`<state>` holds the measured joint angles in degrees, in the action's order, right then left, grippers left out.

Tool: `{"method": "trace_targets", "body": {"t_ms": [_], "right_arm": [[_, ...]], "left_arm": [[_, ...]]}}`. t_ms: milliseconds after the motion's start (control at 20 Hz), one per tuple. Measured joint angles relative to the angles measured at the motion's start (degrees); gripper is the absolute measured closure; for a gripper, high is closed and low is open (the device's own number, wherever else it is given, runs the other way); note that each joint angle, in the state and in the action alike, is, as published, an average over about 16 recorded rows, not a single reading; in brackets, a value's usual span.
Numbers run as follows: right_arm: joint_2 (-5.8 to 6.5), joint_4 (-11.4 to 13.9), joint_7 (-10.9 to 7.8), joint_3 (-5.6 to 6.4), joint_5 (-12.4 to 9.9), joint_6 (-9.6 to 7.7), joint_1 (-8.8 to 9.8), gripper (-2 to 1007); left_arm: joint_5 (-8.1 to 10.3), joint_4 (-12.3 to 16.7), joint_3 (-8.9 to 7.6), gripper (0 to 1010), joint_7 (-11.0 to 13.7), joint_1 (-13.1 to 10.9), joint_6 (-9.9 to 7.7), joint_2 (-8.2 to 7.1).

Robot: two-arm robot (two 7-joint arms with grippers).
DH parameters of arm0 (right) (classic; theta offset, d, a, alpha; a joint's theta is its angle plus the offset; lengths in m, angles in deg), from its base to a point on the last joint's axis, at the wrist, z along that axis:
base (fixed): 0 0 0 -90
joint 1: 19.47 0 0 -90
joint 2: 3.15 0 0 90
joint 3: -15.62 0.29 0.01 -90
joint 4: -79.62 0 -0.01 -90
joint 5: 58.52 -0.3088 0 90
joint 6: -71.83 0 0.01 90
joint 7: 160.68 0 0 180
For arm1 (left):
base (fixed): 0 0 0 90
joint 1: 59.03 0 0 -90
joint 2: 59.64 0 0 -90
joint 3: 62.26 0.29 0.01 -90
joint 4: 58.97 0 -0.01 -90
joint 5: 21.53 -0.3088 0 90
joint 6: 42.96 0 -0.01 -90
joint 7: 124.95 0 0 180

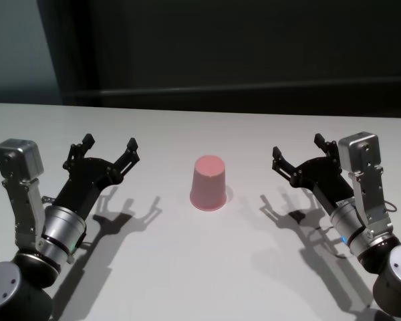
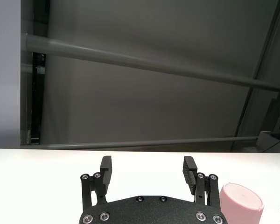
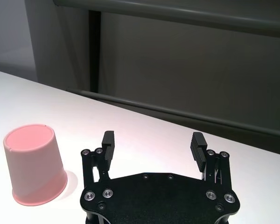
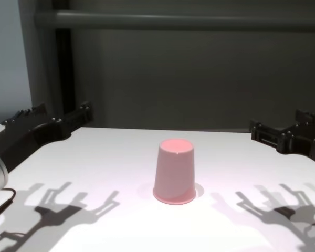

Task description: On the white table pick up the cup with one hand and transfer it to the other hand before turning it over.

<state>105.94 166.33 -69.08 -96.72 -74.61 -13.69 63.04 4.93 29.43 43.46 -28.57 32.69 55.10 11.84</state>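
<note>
Nearest the head camera are the two dark rounded arm joints at the bottom corners of its view, with the silver wrist sections rising from them toward the middle of the white surface (image 1: 207,281).

The pink cup (image 1: 208,182) stands upside down, its wider rim flat on the surface and its closed base facing up. It sits about midway between the two arms, near the centre of the surface, and nothing touches it. It casts a faint shadow just beside its rim. In the chest view the cup (image 4: 175,171) stands upright on its rim without any tilt, and the right wrist view shows its (image 3: 34,164) smooth tapered wall and flat pink base.

To the cup's left, the left gripper (image 1: 109,150) hovers over the surface with its black fingers spread wide and nothing between them. It points forward and slightly inward, well apart from the cup. Its own wrist view shows the two ribbed fingertips (image 2: 106,166) standing apart with bare surface beyond them.

To the cup's right, the right gripper (image 1: 302,151) mirrors it: fingers released and spread, nothing held, also well apart from the cup. Both grippers throw forked shadows onto the surface beneath them.

Behind the far edge of the surface stands a dark wall (image 1: 240,47) with a horizontal rail (image 4: 178,20) across it.
</note>
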Motion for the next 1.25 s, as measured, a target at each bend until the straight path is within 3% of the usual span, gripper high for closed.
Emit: {"method": "trace_targets", "body": {"t_ms": [1250], "right_arm": [[0.00,0.00,-0.01,-0.01,0.02,0.00,0.00,3]], "left_arm": [[0.00,0.00,0.00,7,0.00,0.00,0.00,0.00]]}}
